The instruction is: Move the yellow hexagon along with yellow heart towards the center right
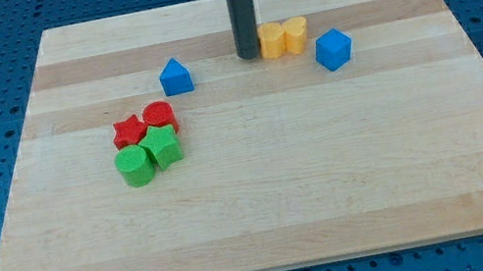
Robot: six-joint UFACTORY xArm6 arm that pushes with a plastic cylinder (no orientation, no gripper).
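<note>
Standing near the surface's [267,221] top edge, my tip [249,55] rests just left of the yellow hexagon [274,40], which touches the yellow heart [295,33] on its right; no jaws are fitted, only a bare rod. A blue cube [333,48] lies just right of the heart, a blue triangle [175,76] left of the tip. Toward the left edge cluster a red star [129,130], red cylinder [160,117], green star [163,146] and green cylinder [135,165], all touching.
</note>
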